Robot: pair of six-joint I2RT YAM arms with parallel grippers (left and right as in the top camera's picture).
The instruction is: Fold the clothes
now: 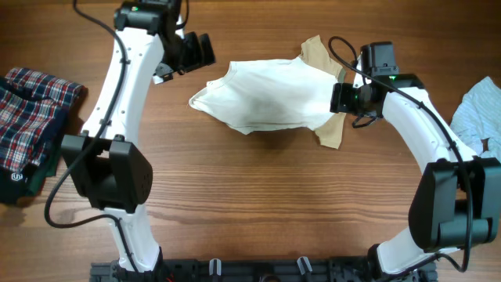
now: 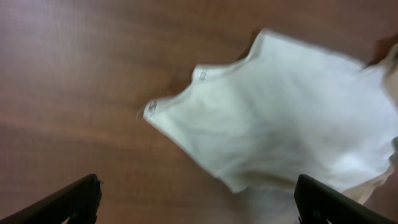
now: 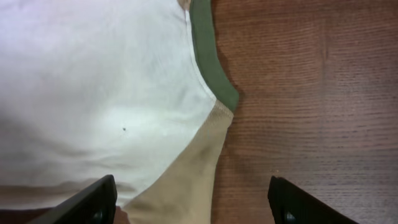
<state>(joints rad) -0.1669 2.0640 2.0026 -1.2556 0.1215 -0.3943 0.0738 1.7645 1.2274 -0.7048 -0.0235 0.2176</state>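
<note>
**One cream shirt (image 1: 270,98) lying crosswise on the table (image 1: 258,196), nobody gripping it**

Long axis runs left-right: narrow tip toward the left pincer (image 1: 205,48), tan patches (image 1: 333,129) by the right pincer (image 1: 338,98). Both pincers gape wide, released. The right wrist cam catches the green collar trim (image 3: 214,68); overhead alone shows a plaid garment (image 1: 31,117) far left and a pale blue garment (image 1: 477,110) far right.

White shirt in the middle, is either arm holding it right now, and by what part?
Nothing is held. The shirt lies loose on the table, and the jaws of both arms stand open with no cloth pinched between them.
</note>
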